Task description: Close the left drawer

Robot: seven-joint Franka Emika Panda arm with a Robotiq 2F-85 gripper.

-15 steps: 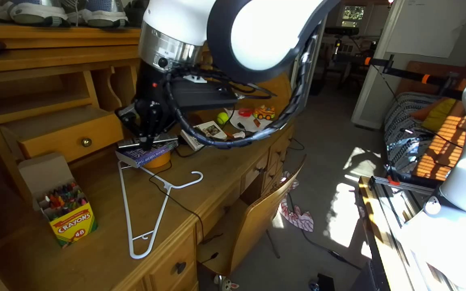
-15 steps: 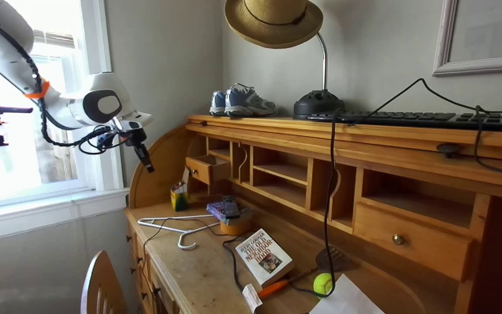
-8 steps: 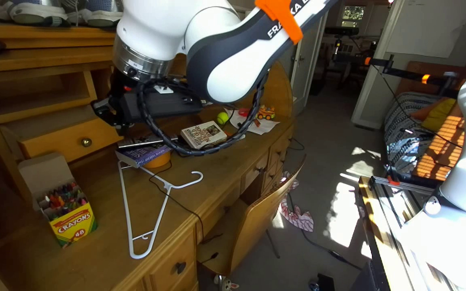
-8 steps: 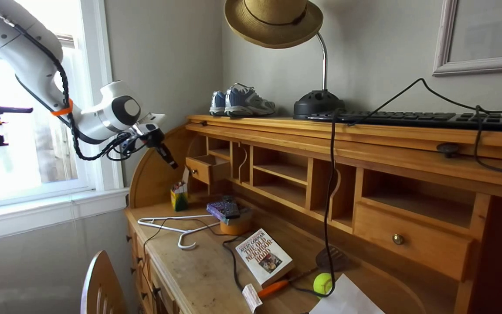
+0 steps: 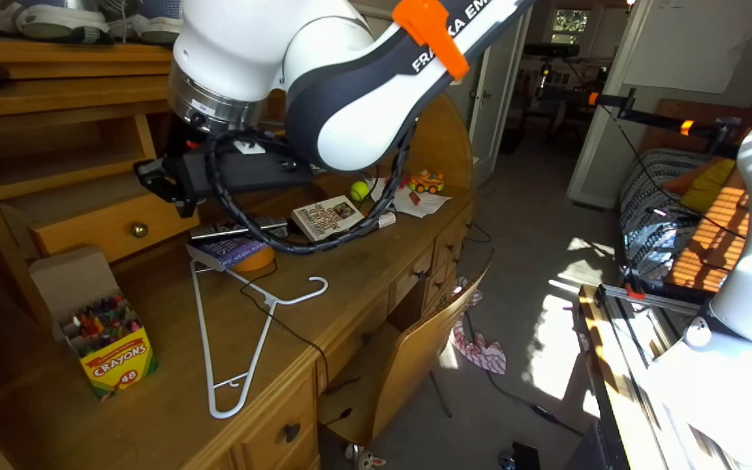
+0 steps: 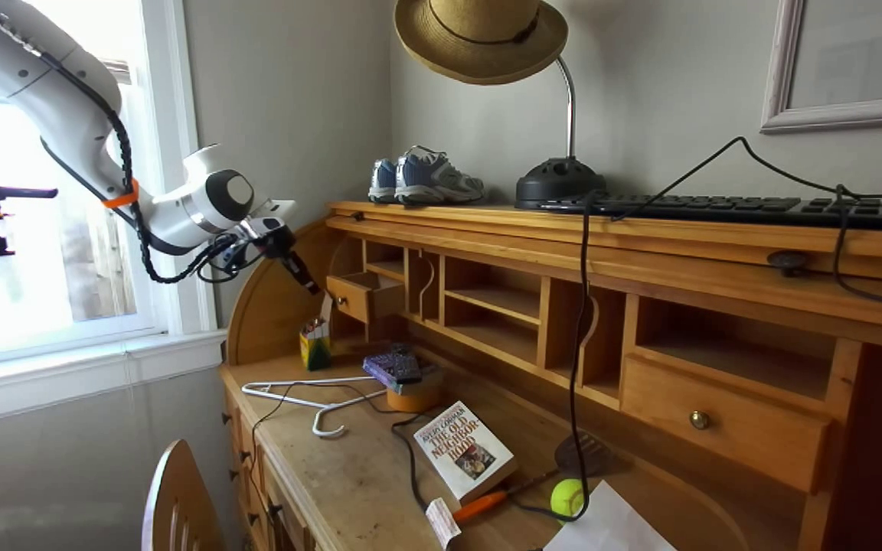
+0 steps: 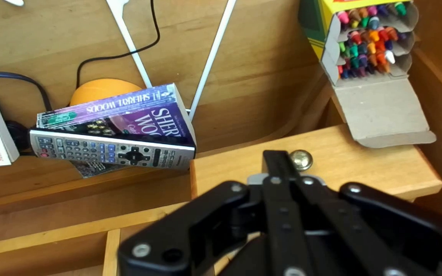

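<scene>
The left drawer (image 5: 111, 225) is honey-brown with a flat front and a small round knob (image 5: 140, 230). It stands pulled out below the pigeonholes in both exterior views, and its open top shows in an exterior view (image 6: 347, 297). In the wrist view the drawer front (image 7: 359, 165) lies past my fingertips, with the knob (image 7: 301, 160) just right of them. My gripper (image 7: 278, 155) is shut with nothing in it. In an exterior view the gripper (image 6: 312, 288) points down toward the drawer front, close before it. I cannot tell whether it touches. It also shows in an exterior view (image 5: 185, 207).
A crayon box (image 5: 115, 352) with a raised flap (image 7: 382, 109) stands below the drawer front. A remote (image 7: 109, 149) and purple book (image 7: 159, 119) lie on an orange pot (image 7: 104, 90) beside the drawer. A white hanger (image 5: 268, 307) and cables lie on the desk.
My gripper has moved toward the drawer, leftward in an exterior view and rightward in an exterior view from the opposite side. The last half second shows only a small move. The drawer has not moved.
</scene>
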